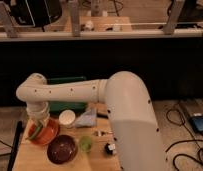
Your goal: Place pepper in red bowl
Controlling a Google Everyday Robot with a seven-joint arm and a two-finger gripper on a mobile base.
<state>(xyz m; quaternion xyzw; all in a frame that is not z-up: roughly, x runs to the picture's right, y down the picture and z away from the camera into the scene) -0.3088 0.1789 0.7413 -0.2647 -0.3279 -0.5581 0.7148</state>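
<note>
Red bowl (49,136) beneath gripper (39,124), pepper (36,131) inside; no writing legible

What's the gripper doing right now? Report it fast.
Gripper: down over the red bowl at the table's left side, with the green pepper at its tip.

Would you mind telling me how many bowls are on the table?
2: red bowl under the gripper, dark bowl at the front. The arm may hide others.
</note>
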